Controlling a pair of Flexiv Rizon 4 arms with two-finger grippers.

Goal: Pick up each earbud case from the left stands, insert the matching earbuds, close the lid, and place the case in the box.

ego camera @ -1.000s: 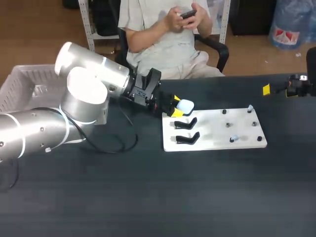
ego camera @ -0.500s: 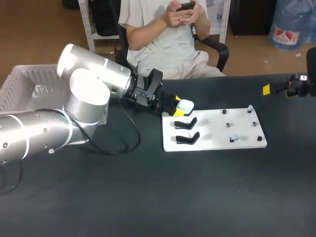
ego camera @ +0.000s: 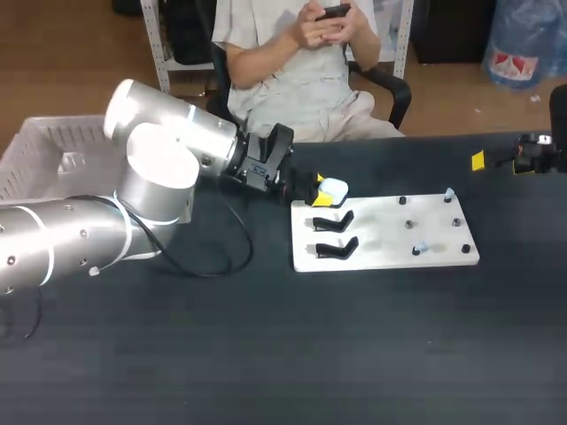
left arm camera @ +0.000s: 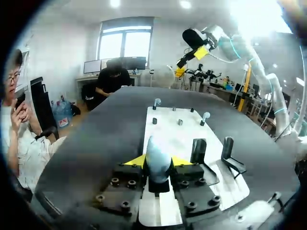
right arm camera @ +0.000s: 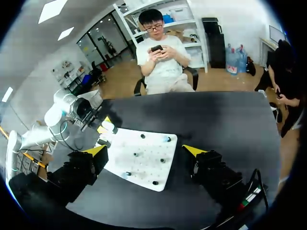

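- Left gripper (left arm camera: 158,164), clamped on the earbud case (left arm camera: 157,151), has crept toward three o'clock.
- Right gripper (right arm camera: 145,151) — fingers apart, empty.
- Risk: the smooth case slipping out — if the pinch is shallow.

One white board (ego camera: 381,258) bears three black stands (ego camera: 335,220) and two pale earbuds (ego camera: 448,192); one earbud case (ego camera: 334,188) at its corner; one box (ego camera: 44,150) well apart from it
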